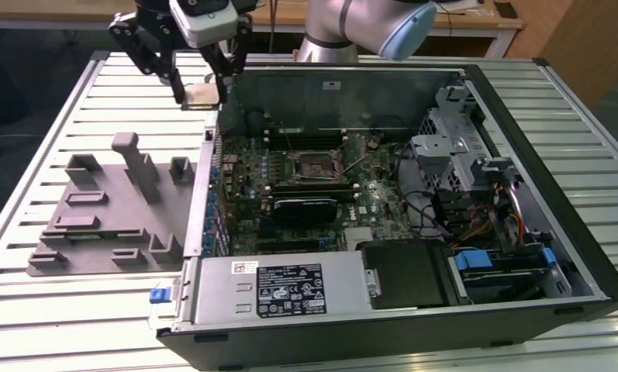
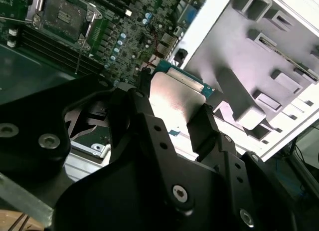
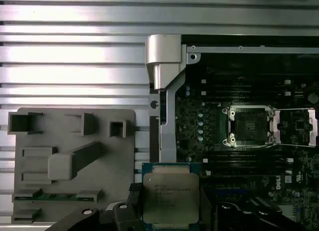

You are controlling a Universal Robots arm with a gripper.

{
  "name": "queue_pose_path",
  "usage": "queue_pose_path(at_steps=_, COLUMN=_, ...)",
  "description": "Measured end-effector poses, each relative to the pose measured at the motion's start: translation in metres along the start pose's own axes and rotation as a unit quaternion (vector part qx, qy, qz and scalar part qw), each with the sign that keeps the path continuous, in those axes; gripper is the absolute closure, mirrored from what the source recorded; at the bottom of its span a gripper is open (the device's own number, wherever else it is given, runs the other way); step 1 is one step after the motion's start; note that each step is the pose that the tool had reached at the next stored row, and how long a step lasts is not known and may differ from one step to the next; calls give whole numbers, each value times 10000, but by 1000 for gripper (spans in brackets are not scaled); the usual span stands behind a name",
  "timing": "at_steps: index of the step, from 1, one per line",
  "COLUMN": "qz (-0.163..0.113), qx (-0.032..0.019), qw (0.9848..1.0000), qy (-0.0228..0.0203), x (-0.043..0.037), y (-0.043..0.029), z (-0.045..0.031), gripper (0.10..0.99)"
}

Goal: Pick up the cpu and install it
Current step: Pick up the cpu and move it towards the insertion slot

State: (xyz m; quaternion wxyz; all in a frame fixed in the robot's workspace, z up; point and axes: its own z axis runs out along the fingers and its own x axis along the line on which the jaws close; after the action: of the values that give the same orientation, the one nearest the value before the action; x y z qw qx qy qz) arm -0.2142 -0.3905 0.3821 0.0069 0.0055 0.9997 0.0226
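My gripper [image 1: 201,87] is shut on the cpu [image 1: 200,96], a flat square chip with a shiny metal top, held by two opposite edges. It hangs in the air over the left wall of the open computer case [image 1: 557,232], towards the back of the table. In both wrist views the cpu [image 2: 175,94] [image 3: 171,196] sits between the black fingers [image 2: 202,126]. The open motherboard socket [image 1: 311,167] [image 3: 247,126] [image 2: 65,14] lies inside the case, apart from the chip, with its metal frame lifted.
A grey plastic fixture [image 1: 112,205] [image 3: 70,161] with raised blocks lies on the slatted metal table [image 1: 39,310], on the exterior view's left of the case. Inside the case are a power supply [image 1: 277,287], drive bays [image 1: 464,155] and cables [image 1: 485,217].
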Motion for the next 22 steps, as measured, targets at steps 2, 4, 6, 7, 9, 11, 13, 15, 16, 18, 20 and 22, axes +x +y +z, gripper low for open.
queue_pose_path(at_steps=2, qz=0, qx=0, qw=10000, qy=0, x=-40, y=5, z=1, gripper=545)
queue_pose_path(at_steps=4, qz=0, qx=0, qw=10000, qy=0, x=-79, y=9, z=2, gripper=545)
queue_pose_path(at_steps=6, qz=0, qx=0, qw=10000, qy=0, x=-119, y=14, z=2, gripper=545)
queue_pose_path(at_steps=7, qz=0, qx=0, qw=10000, qy=0, x=-140, y=17, z=3, gripper=545)
queue_pose_path(at_steps=9, qz=0, qx=0, qw=10000, qy=0, x=-183, y=22, z=4, gripper=545)
queue_pose_path(at_steps=11, qz=0, qx=0, qw=10000, qy=0, x=-226, y=27, z=5, gripper=545)
queue_pose_path(at_steps=13, qz=1, qx=0, qw=10000, qy=0, x=-270, y=32, z=6, gripper=545)
queue_pose_path(at_steps=15, qz=0, qx=0, qw=10000, qy=0, x=-318, y=37, z=6, gripper=545)
queue_pose_path(at_steps=16, qz=0, qx=0, qw=10000, qy=0, x=-342, y=40, z=7, gripper=545)
queue_pose_path(at_steps=18, qz=0, qx=0, qw=10000, qy=0, x=-387, y=46, z=7, gripper=545)
queue_pose_path(at_steps=20, qz=0, qx=0, qw=10000, qy=0, x=-431, y=52, z=8, gripper=545)
queue_pose_path(at_steps=22, qz=0, qx=0, qw=10000, qy=0, x=-475, y=57, z=9, gripper=545)
